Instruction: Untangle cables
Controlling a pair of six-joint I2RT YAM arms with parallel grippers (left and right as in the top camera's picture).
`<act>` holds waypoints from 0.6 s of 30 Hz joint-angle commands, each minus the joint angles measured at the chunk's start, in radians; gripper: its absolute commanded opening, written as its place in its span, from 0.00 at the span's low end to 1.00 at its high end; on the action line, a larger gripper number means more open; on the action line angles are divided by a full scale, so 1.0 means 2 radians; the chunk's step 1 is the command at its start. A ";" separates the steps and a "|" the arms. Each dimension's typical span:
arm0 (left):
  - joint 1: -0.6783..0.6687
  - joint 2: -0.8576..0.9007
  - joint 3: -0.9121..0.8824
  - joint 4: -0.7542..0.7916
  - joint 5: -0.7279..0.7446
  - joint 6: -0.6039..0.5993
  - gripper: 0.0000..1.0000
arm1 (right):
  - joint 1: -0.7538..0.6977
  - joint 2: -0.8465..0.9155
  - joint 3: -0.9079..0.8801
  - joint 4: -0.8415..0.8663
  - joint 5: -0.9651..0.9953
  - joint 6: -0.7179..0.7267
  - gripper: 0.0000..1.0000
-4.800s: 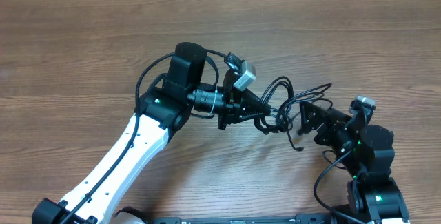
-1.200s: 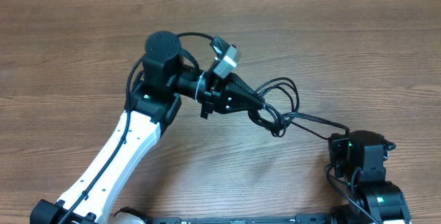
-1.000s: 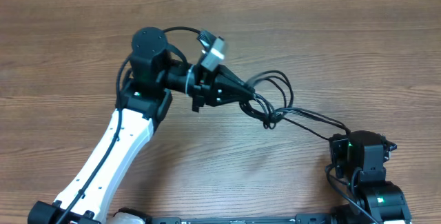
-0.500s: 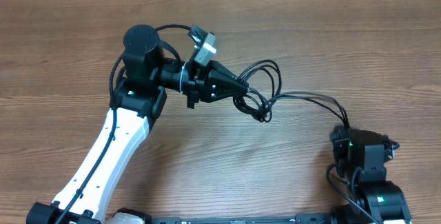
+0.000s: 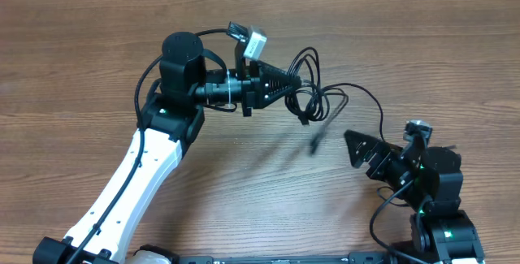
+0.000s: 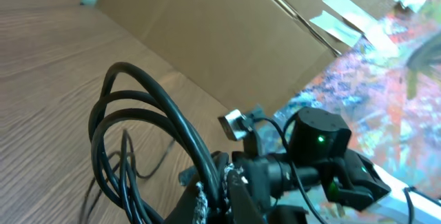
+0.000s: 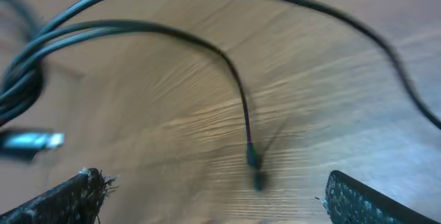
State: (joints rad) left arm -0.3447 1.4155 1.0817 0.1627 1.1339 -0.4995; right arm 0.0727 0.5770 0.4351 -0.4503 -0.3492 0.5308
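The cables (image 5: 309, 85) are thin black cords bunched in loops. My left gripper (image 5: 290, 86) is shut on the bunch and holds it above the table. In the left wrist view the loops (image 6: 131, 124) rise from the closed fingers (image 6: 224, 186). One strand arcs right and down (image 5: 367, 99). A plug end (image 5: 315, 142) hangs blurred over the wood. My right gripper (image 5: 356, 149) is open and empty, pointing left, right of that plug. In the right wrist view the plug end (image 7: 252, 159) hangs between and beyond the wide-open fingers (image 7: 220, 200).
The wooden table (image 5: 97, 53) has a cardboard wall along its far edge (image 6: 207, 38). The right arm's base (image 5: 443, 231) sits at the front right. The left arm's white link (image 5: 138, 183) crosses the front left.
The strand that ran to the right gripper is free and its plug end swings. The right gripper has opened and swung up and left. The left gripper has shifted right and away with the bunch.
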 commanded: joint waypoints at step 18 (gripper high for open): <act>-0.068 -0.004 0.008 -0.019 -0.022 0.054 0.04 | -0.001 -0.002 0.003 0.104 -0.232 -0.137 0.91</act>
State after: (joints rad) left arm -0.4786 1.4155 1.0817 0.1219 1.0870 -0.4412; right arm 0.0723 0.5770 0.4351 -0.2646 -0.7460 0.2752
